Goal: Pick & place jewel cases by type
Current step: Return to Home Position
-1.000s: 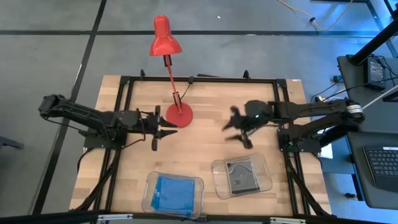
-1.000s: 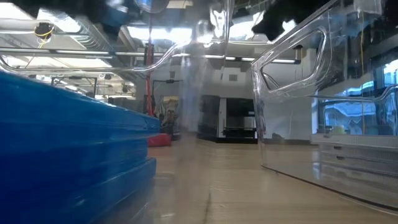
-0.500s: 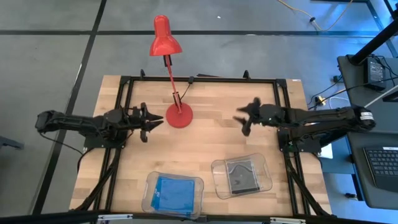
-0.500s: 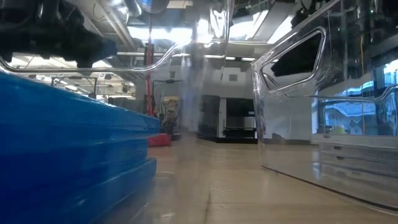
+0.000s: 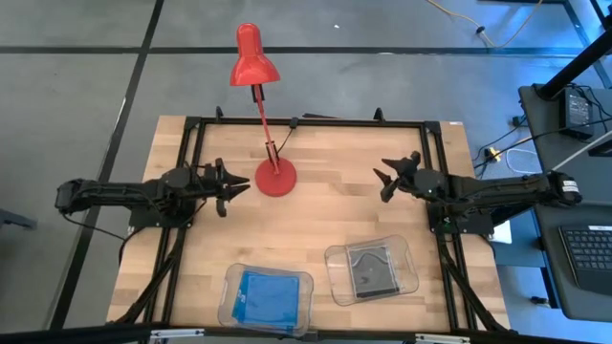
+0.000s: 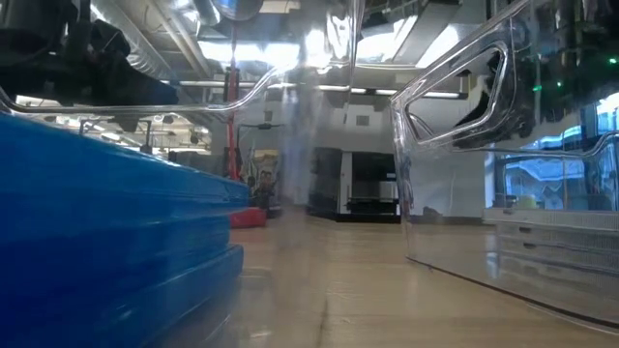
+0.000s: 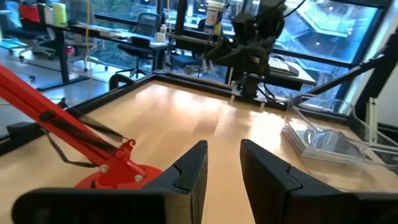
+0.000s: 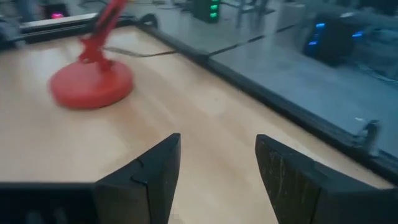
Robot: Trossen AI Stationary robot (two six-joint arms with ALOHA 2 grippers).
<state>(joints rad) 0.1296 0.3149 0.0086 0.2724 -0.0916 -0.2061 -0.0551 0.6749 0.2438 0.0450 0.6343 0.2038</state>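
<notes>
Blue jewel cases (image 5: pixel 265 292) lie stacked in a clear tray (image 5: pixel 229 304) near the table's front edge; the low view shows the stack (image 6: pixel 106 242) close up. Dark jewel cases (image 5: pixel 372 272) lie in a second clear tray (image 5: pixel 406 277) to its right, which also shows in the left wrist view (image 7: pixel 323 140). My left gripper (image 5: pixel 228 183) hovers open at the table's left, just left of the red lamp's base (image 5: pixel 275 179). My right gripper (image 5: pixel 386 178) hovers open at the table's right. Both point level toward the middle and hold nothing.
The red desk lamp stands at the far middle, its round base (image 8: pixel 92 84) on the wood and its arm slanting away past the far edge. A black metal frame (image 5: pixel 306 122) borders the tabletop. Bare wood lies between the lamp's base and the right gripper.
Both arms have drawn back from the table's middle and sunk lower. My left gripper has gone toward the left edge and a little toward the far edge. My right gripper has gone toward the right edge and turned from slanting down to nearly level. The jewel cases have not moved.
</notes>
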